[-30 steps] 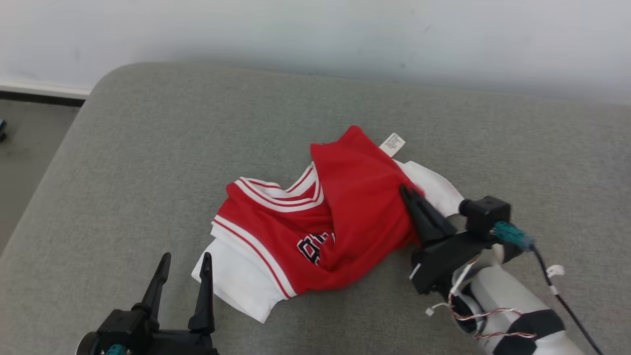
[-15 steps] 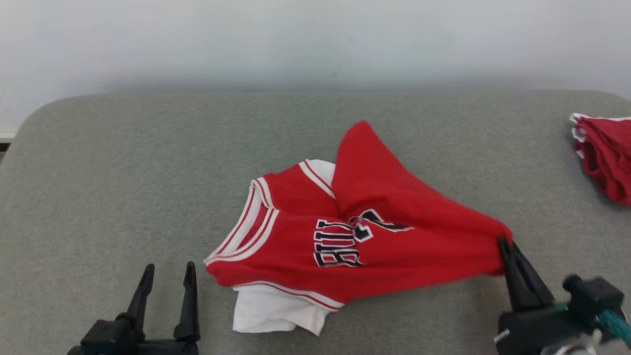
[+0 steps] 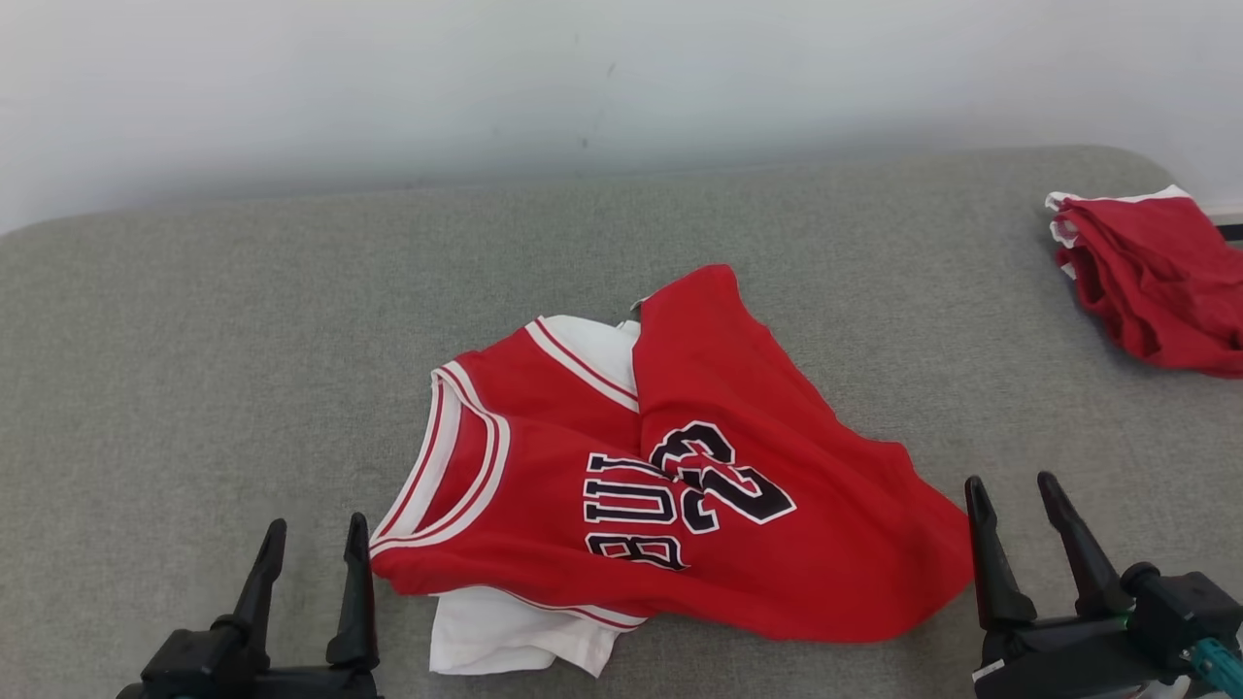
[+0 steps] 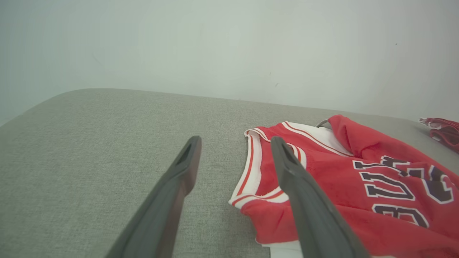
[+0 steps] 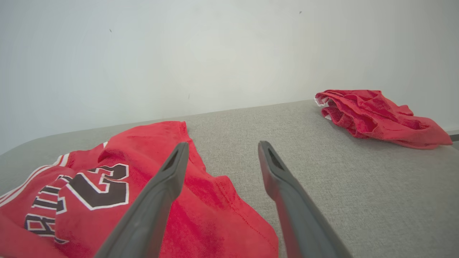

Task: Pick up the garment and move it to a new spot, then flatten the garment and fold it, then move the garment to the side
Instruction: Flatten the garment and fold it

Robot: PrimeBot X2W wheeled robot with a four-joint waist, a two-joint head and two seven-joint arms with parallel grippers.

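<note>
The garment (image 3: 680,466) is a red jersey with white trim and black lettering, lying crumpled on the grey cushion with a white layer showing under its near-left edge. My right gripper (image 3: 1012,485) stands open just right of the jersey's hem corner, holding nothing. At the lower left my left gripper (image 3: 315,529) is open beside the neckline, apart from the cloth. The left wrist view has the garment (image 4: 340,179) to the right of the open left gripper (image 4: 235,141). In the right wrist view the garment (image 5: 107,186) lies left of the open right gripper (image 5: 220,147).
A second bundle of red cloth (image 3: 1146,277) lies at the cushion's far right edge, also the red cloth (image 5: 376,113) in the right wrist view. The grey cushion (image 3: 243,320) stretches bare to the left and behind the jersey. A pale wall (image 3: 583,87) stands behind.
My right gripper dragged the jersey's hem rightward, then opened and let it go. The jersey now lies more spread out with the number showing. The head camera also turned right.
</note>
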